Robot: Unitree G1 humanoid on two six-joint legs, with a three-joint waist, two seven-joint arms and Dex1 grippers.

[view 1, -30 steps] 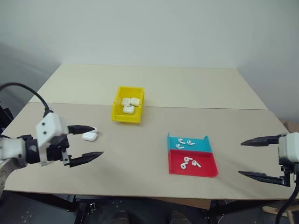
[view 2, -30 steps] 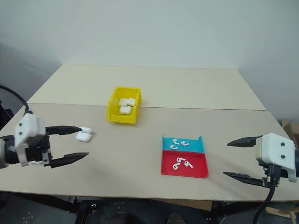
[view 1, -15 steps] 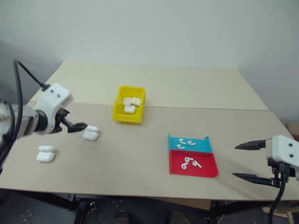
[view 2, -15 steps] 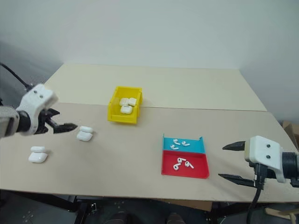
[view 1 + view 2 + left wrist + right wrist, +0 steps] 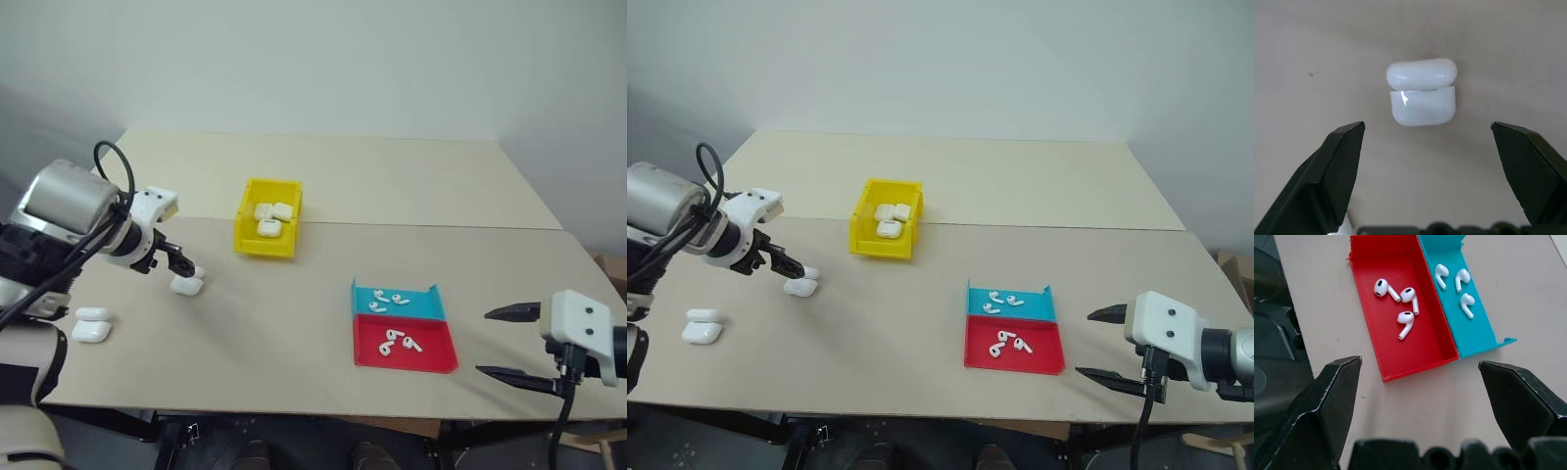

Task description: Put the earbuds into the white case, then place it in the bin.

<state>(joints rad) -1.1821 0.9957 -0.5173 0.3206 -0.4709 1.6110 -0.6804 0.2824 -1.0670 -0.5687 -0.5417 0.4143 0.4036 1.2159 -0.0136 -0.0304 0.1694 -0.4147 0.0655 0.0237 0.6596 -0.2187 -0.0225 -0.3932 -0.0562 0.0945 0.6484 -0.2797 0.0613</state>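
A white case [image 5: 1421,95] lies on the table left of the bin, and its lid looks flipped open. My left gripper [image 5: 182,270] hangs just above it, pointing steeply down and open, one finger [image 5: 1339,166] on either side and clear of the case. The yellow bin [image 5: 263,250] holds three more white cases [image 5: 270,218]. Three earbuds [image 5: 1400,296] lie in the red tray [image 5: 431,362] and three more earbuds [image 5: 1459,284] in the blue tray [image 5: 421,311]. My right gripper [image 5: 487,343] is open and empty, just right of the trays at the table's front right.
Another white case [image 5: 91,326], also open, lies near the table's front left edge. A seam [image 5: 441,226] runs across the tabletop behind the bin. The wall stands behind the table's far edge.
My left arm swung forward from the front left and tipped its gripper down over the case, uncovering the second case at the front left. The right gripper sank a little.
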